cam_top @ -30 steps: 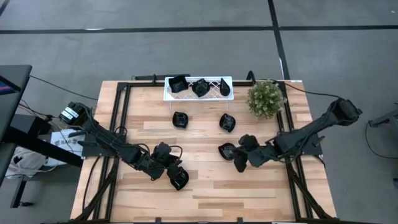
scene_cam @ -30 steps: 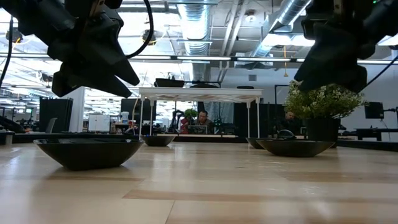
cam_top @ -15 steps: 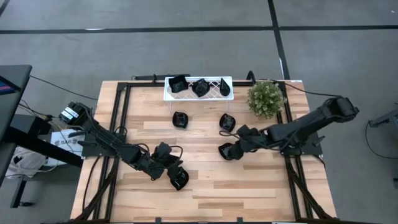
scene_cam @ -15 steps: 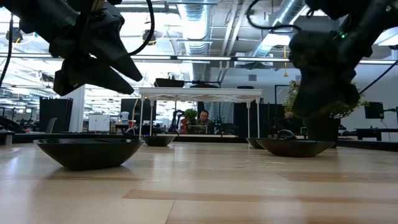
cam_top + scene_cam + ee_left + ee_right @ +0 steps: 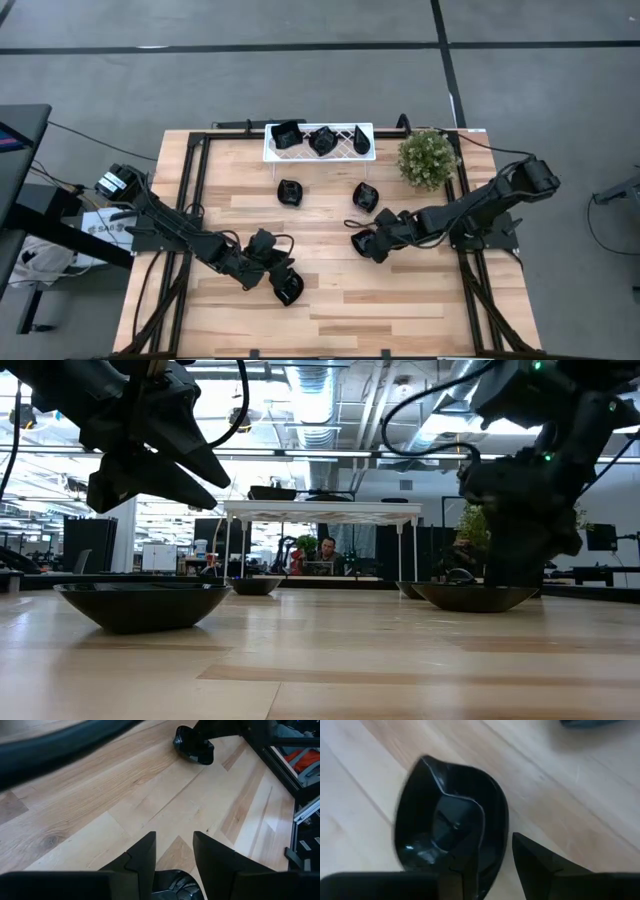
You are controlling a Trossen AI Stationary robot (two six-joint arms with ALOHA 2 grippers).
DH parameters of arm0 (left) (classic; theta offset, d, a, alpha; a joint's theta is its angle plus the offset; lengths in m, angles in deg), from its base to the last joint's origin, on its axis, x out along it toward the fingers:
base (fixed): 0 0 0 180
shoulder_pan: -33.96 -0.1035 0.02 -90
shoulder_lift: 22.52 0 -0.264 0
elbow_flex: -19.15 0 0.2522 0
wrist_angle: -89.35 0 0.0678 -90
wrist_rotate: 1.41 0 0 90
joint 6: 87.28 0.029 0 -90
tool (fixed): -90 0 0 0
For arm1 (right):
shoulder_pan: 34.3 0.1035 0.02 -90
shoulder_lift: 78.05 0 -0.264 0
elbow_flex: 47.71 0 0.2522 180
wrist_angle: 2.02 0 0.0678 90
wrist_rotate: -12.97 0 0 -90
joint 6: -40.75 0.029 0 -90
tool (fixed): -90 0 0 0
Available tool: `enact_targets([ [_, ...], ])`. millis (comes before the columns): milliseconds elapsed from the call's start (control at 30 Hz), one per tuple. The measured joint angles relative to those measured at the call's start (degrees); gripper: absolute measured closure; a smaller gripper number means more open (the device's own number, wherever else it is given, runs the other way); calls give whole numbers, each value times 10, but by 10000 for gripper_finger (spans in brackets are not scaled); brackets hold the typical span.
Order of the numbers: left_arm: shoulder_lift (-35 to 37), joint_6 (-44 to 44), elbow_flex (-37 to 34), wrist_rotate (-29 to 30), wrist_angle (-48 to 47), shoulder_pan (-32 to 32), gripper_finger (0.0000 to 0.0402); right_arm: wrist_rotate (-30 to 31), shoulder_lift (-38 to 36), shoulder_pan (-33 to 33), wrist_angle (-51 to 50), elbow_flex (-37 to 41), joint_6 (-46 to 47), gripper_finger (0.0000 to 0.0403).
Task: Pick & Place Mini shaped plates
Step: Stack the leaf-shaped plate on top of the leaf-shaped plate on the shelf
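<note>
Hovering over a black plate (image 5: 288,289) at the table's front-left, the left gripper (image 5: 272,268) has its fingers parted and nothing between them. Back centre, the white lattice tray (image 5: 271,152) holds three plates. Two more plates (image 5: 289,191) sit loose on open wood just in front of it. Right gripper (image 5: 376,244) is down at a teardrop plate (image 5: 451,846), one finger (image 5: 465,860) inside the bowl, one outside the rim, not closed yet. Plant (image 5: 427,158) sits back-right.
</note>
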Motion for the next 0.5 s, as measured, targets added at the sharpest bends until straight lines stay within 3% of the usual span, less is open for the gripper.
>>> enact_targets([
  [500, 0, 4, 0, 0, 0, 0, 270, -58, 36, 0, 71, 0, 0, 288],
])
